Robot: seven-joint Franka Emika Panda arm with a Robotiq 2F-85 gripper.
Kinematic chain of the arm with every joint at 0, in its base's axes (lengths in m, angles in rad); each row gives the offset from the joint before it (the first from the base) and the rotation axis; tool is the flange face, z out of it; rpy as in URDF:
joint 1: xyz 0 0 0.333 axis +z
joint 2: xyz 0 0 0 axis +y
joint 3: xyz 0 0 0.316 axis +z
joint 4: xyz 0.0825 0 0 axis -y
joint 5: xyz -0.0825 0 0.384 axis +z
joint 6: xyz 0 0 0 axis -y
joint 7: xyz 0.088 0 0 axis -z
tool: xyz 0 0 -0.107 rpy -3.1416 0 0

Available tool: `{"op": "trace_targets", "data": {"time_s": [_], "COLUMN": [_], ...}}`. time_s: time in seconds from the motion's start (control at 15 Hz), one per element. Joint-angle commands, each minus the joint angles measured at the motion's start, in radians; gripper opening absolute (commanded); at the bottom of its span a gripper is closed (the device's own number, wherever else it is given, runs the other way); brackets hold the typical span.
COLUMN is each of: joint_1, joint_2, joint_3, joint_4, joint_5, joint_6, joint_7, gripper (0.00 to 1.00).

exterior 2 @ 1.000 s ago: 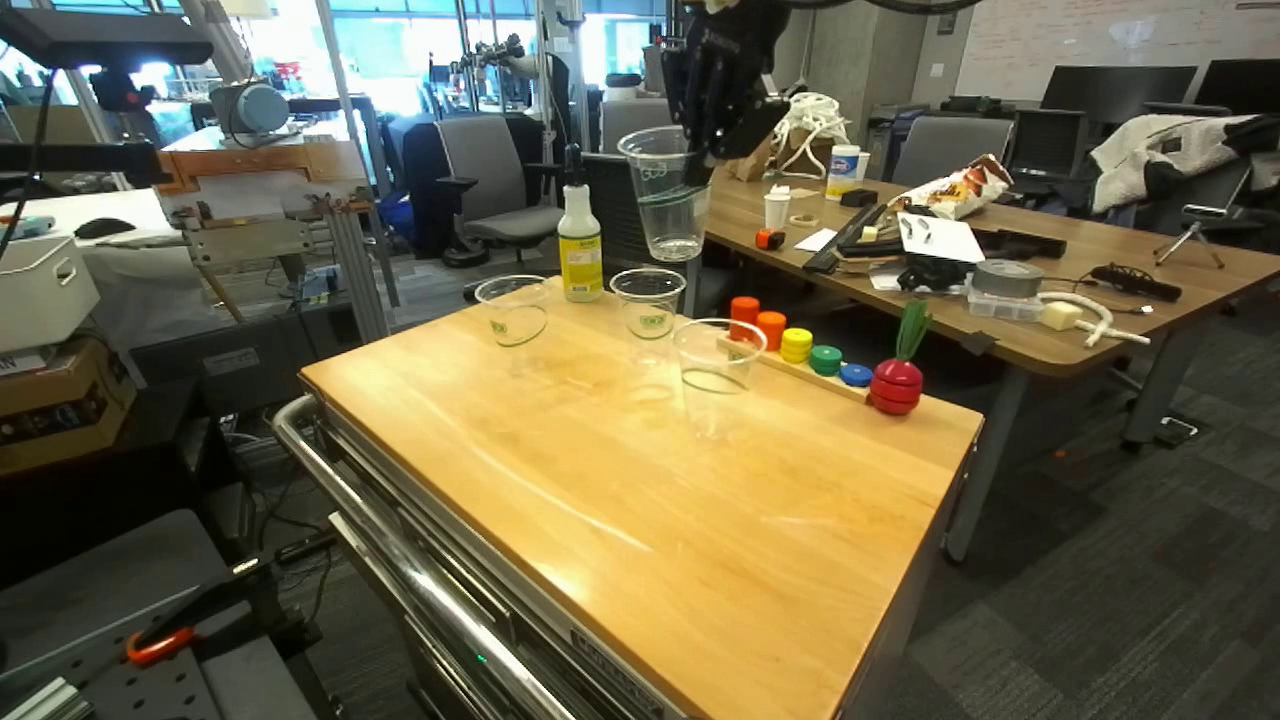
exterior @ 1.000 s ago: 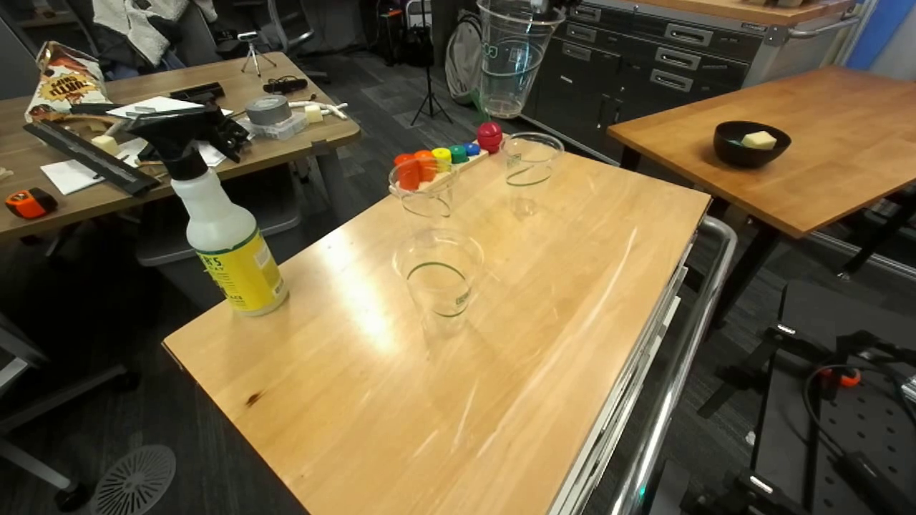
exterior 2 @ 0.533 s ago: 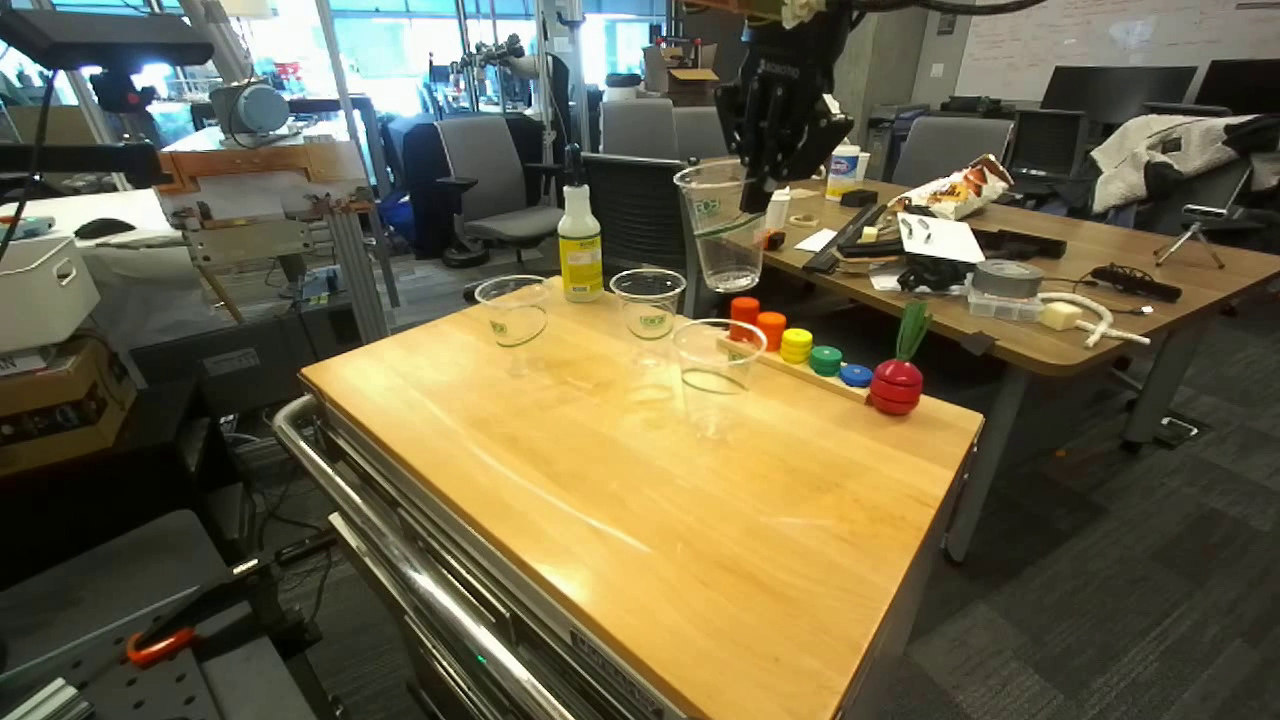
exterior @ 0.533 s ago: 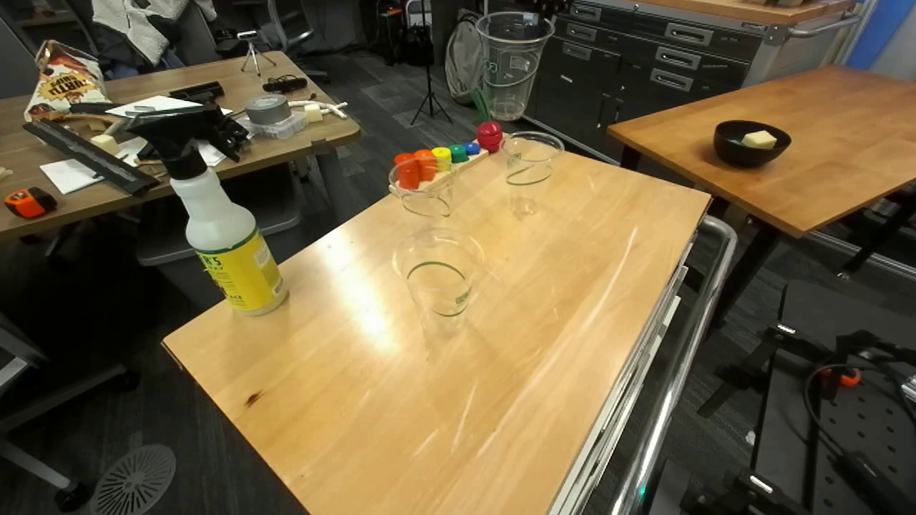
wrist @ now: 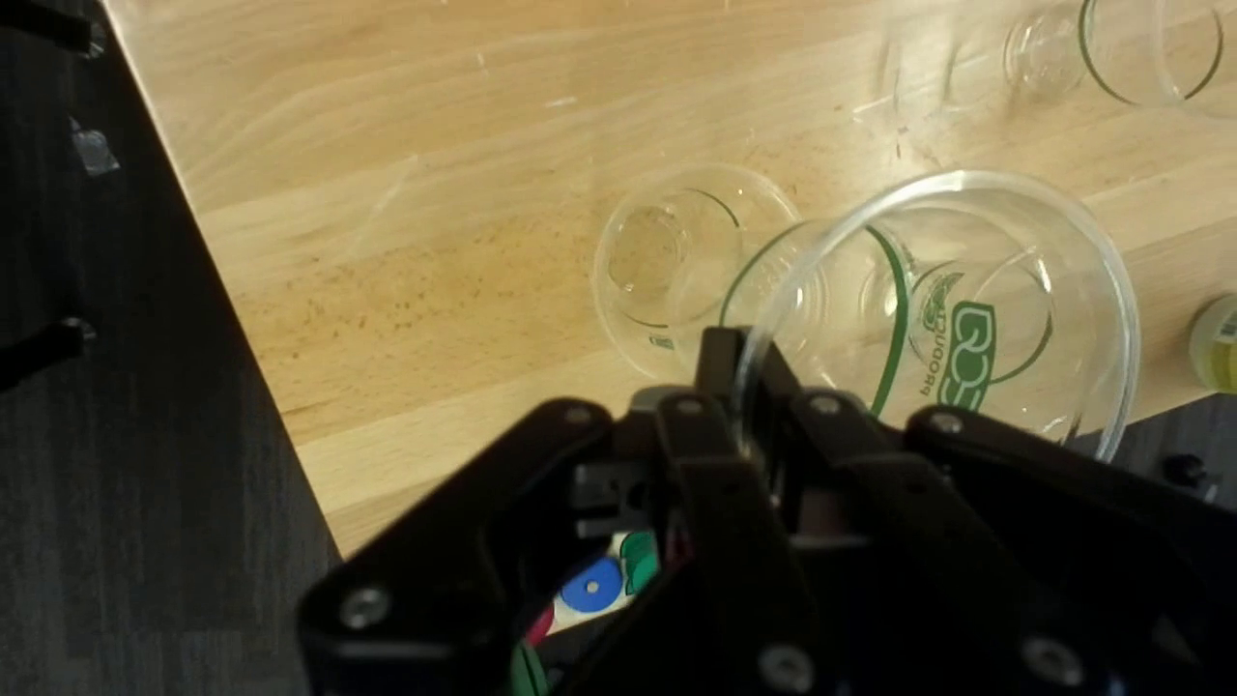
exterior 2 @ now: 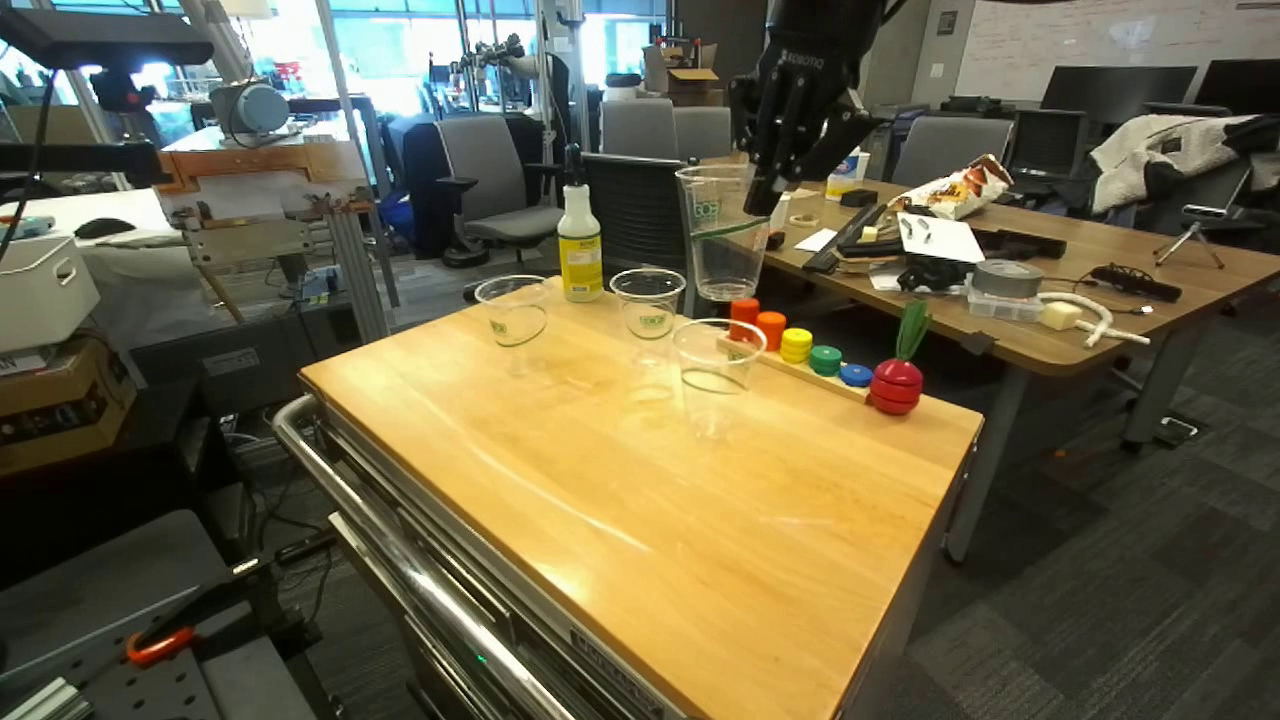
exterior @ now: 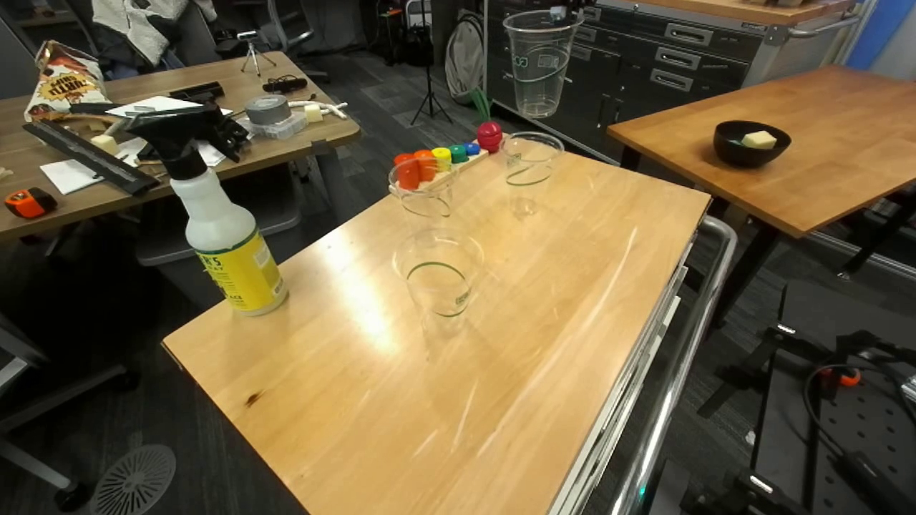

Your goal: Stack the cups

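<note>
in the wrist view we are seeing the claw (wrist: pixel 749 372) pinching its fingers almost together, with the rim of the held cup (wrist: pixel 952 314) running between them and its see-through wall reaching out towards two o'clock. in both exterior views we are finding the held cup hanging mouth up, nearly upright, above the desk (exterior 2: pixel 720 560). with our clock centred on the claw in an exterior view, we are counting three more clear cups standing upright and apart on the desk: a standing cup (exterior 2: pixel 714 378) between six and seven, another standing cup (exterior 2: pixel 648 315) at half past seven, and a third standing cup (exterior 2: pixel 512 322) at eight. we are seeing the rainbow-coloured toy (exterior 2: pixel 797 346) lying between five and six, a red toy with green leaves (exterior 2: pixel 896 378) resting just beside it at five, and the yellow-labelled spray bottle (exterior 2: pixel 580 250) standing between eight and nine.
</note>
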Motion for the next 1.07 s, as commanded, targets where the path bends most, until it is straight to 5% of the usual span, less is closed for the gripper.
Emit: {"op": "trace_targets", "data": {"time_s": [0.0,0.73,0.8,1.0], "joint_1": [-0.020,-0.029,-0.031,-0.035], "joint_2": [0.062,0.149,0.147,0.146], "joint_3": [0.008,0.026,0.027,0.028], "joint_4": [0.080,0.079,0.075,0.073], "joint_5": [0.008,0.017,0.019,0.026], "joint_6": [-0.071,-0.012,-0.010,-0.011], "joint_7": [-0.045,-0.113,-0.122,-0.137], "gripper": [0.01,0.01,0.31,0.45]}}
